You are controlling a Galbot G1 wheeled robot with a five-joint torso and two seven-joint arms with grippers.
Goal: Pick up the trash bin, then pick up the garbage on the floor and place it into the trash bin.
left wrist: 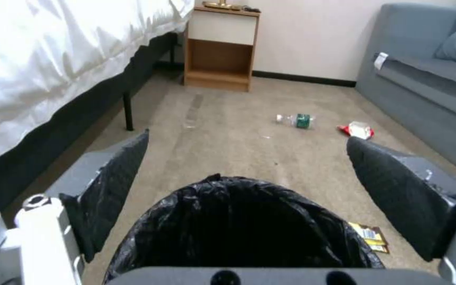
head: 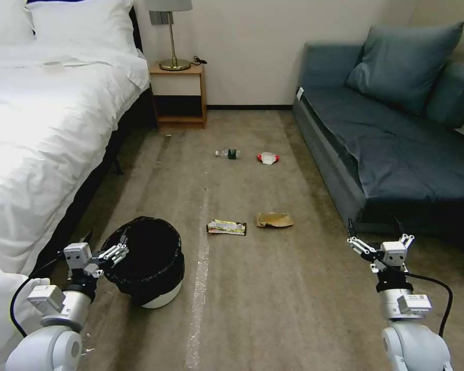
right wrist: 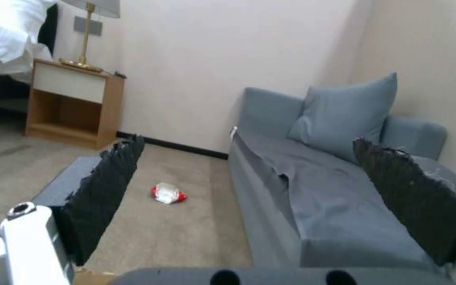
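Just in front of the trash bin (head: 148, 260), at its near rim: left claw (head: 113, 253), spread wide and empty. Well off to the bin's right: right claw (head: 380, 243), likewise spread, idle.

Trash bin (left wrist: 238, 233): near rim cut off by the left wrist view's edge.
Snack wrapper (left wrist: 371, 236): partly hidden behind the bin liner.
Bottle label (head: 233, 153): text too small to read.
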